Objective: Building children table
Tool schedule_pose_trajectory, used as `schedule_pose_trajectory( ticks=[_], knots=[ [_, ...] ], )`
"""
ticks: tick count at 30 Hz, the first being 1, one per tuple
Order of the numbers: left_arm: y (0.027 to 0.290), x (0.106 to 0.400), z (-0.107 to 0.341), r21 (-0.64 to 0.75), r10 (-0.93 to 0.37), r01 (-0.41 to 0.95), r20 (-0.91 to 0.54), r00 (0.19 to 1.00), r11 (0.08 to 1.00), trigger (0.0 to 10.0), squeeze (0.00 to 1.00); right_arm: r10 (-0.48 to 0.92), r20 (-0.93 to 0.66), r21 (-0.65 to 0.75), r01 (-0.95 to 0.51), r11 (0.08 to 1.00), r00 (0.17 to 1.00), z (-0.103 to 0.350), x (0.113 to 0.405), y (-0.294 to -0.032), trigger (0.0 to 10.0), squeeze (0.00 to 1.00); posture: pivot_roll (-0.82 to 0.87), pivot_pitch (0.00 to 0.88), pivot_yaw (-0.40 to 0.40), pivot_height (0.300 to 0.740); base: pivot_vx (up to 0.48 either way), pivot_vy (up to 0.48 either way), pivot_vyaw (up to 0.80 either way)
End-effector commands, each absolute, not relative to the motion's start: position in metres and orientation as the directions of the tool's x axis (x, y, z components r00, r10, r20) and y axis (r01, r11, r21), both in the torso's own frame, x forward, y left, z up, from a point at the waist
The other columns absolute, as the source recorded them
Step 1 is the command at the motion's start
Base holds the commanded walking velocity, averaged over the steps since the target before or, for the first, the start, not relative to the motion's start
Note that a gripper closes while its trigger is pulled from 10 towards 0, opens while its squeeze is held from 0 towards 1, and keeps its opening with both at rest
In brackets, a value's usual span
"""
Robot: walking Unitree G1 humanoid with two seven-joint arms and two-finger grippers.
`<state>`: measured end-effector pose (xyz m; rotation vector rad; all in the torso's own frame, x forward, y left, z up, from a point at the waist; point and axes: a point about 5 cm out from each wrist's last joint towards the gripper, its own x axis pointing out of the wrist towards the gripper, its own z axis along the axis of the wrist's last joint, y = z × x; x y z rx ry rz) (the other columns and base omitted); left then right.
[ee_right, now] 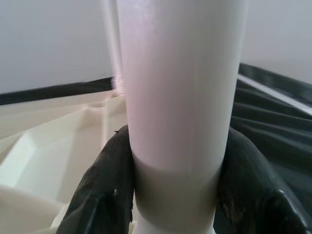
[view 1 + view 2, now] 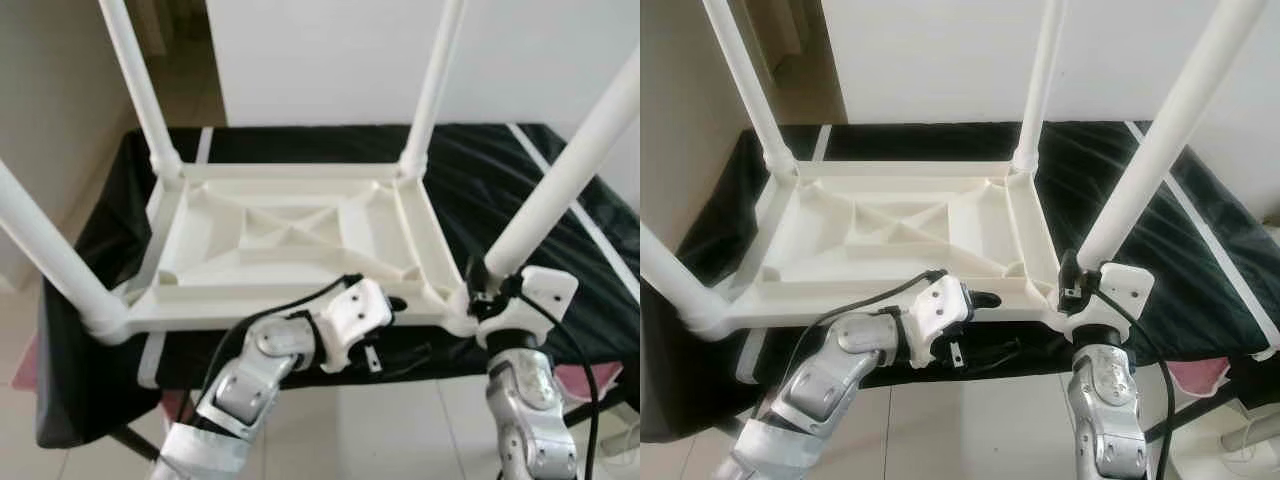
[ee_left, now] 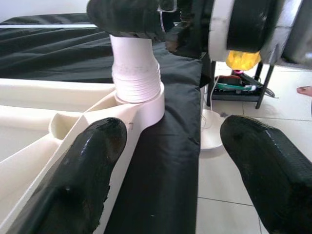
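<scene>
The white children's table [image 2: 290, 235] lies upside down on a black cloth [image 2: 500, 170], with legs standing up from its corners. My right gripper [image 2: 490, 285] is shut on the near-right leg [image 2: 570, 170] just above its socket; in the right wrist view the black fingers [image 1: 109, 195] press both sides of the leg [image 1: 178, 97]. My left gripper [image 2: 395, 303] is open beside the table's front rim, pointing at that corner. The left wrist view shows the leg's threaded base [image 3: 136, 68] seated in the socket, beyond the spread fingers [image 3: 83, 180].
Other legs rise at the far left [image 2: 140, 80], far right [image 2: 432, 85] and near left [image 2: 45, 250]. A white wall stands behind. Tiled floor lies below the cloth's front edge, with a pink object [image 2: 590, 380] and a low black rack [image 3: 239, 83] to the right.
</scene>
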<state>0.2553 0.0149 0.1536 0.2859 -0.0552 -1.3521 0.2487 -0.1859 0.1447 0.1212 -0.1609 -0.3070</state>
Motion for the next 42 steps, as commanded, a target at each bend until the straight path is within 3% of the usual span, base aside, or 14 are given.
schedule_pose_trajectory(
  ticks=[1, 13, 21, 26, 27, 28, 29, 30, 35, 36, 37, 38, 41, 42],
  knots=[
    [0.015, 0.258, 0.156, 0.240, -0.959, 0.944, -0.113, 0.260, 0.227, 10.0, 0.00, -0.403, -0.052, 0.134, 0.406, 0.904, 0.914, 0.108, 0.244, -0.193, 10.0, 0.00, -0.07, 0.057, 0.012, 0.740, 0.000, 0.000, 0.00],
    [0.013, 0.259, 0.158, 0.242, -0.960, 0.943, -0.106, 0.259, 0.227, 10.0, 0.00, -0.613, -0.044, 0.118, 0.614, 0.781, 0.789, 0.115, 0.259, -0.202, 10.0, 0.00, -0.06, 0.060, 0.012, 0.740, 0.000, 0.000, 0.00],
    [0.012, 0.259, 0.158, 0.242, -0.960, 0.943, -0.106, 0.260, 0.229, 10.0, 0.00, -0.652, -0.043, 0.152, 0.650, 0.745, 0.757, 0.118, 0.269, -0.203, 10.0, 0.00, -0.05, 0.057, 0.010, 0.740, 0.000, 0.000, 0.00],
    [0.012, 0.260, 0.159, 0.243, -0.960, 0.942, -0.103, 0.261, 0.230, 10.0, 0.00, -0.645, 0.043, 0.196, 0.627, 0.754, 0.763, 0.130, 0.270, -0.203, 10.0, 0.00, -0.05, 0.052, 0.008, 0.740, 0.000, 0.000, 0.00],
    [0.012, 0.260, 0.158, 0.243, -0.960, 0.942, -0.103, 0.261, 0.230, 10.0, 0.00, -0.643, 0.086, 0.220, 0.615, 0.757, 0.761, 0.137, 0.269, -0.205, 10.0, 0.20, -0.06, 0.051, 0.008, 0.740, 0.000, 0.000, 0.00],
    [0.012, 0.260, 0.158, 0.243, -0.960, 0.942, -0.103, 0.261, 0.230, 10.0, 0.00, -0.643, 0.086, 0.220, 0.615, 0.757, 0.761, 0.137, 0.269, -0.205, 10.0, 0.20, -0.06, 0.051, 0.008, 0.740, 0.000, 0.000, 0.00],
    [0.011, 0.260, 0.158, 0.244, -0.960, 0.942, -0.102, 0.261, 0.230, 10.0, 0.00, -0.637, 0.115, 0.253, 0.598, 0.761, 0.762, 0.142, 0.268, -0.206, 10.0, 0.81, -0.06, 0.048, 0.008, 0.740, 0.000, 0.000, 0.00],
    [0.011, 0.260, 0.158, 0.243, -0.960, 0.942, -0.102, 0.261, 0.230, 10.0, 0.00, -0.634, 0.133, 0.266, 0.589, 0.763, 0.762, 0.145, 0.268, -0.207, 10.0, 1.00, -0.06, 0.049, 0.009, 0.740, 0.000, 0.000, 0.00],
    [0.010, 0.260, 0.160, 0.245, -0.961, 0.943, -0.099, 0.257, 0.226, 10.0, 0.00, -0.633, 0.147, 0.279, 0.582, 0.764, 0.760, 0.149, 0.269, -0.209, 10.0, 1.00, -0.06, 0.043, 0.009, 0.740, 0.000, 0.000, 0.00],
    [0.009, 0.260, 0.160, 0.246, -0.962, 0.943, -0.099, 0.256, 0.226, 10.0, 0.00, -0.627, 0.150, 0.276, 0.577, 0.769, 0.764, 0.149, 0.270, -0.209, 10.0, 0.24, -0.06, 0.043, 0.009, 0.740, 0.000, 0.000, 0.00],
    [0.009, 0.260, 0.160, 0.246, -0.962, 0.943, -0.099, 0.256, 0.226, 10.0, 0.00, -0.627, 0.150, 0.276, 0.577, 0.769, 0.764, 0.149, 0.270, -0.209, 10.0, 0.24, -0.06, 0.043, 0.009, 0.740, 0.000, 0.000, 0.00],
    [0.008, 0.260, 0.160, 0.247, -0.962, 0.943, -0.098, 0.255, 0.224, 10.0, 0.00, -0.600, 0.159, 0.271, 0.550, 0.790, 0.784, 0.150, 0.271, -0.209, 10.0, 0.00, -0.07, 0.037, 0.009, 0.740, 0.000, 0.000, 0.00],
    [0.008, 0.261, 0.160, 0.247, -0.962, 0.943, -0.097, 0.254, 0.223, 10.0, 0.00, -0.568, 0.167, 0.264, 0.519, 0.813, 0.806, 0.150, 0.272, -0.210, 10.0, 0.00, -0.07, 0.033, 0.008, 0.740, 0.000, 0.000, 0.00],
    [0.005, 0.260, 0.160, 0.251, -0.964, 0.943, -0.097, 0.249, 0.218, 10.0, 0.00, -0.502, 0.173, 0.242, 0.457, 0.856, 0.847, 0.148, 0.272, -0.217, 10.0, 0.00, -0.07, 0.030, 0.009, 0.740, 0.000, 0.000, 0.00]
  ],
)
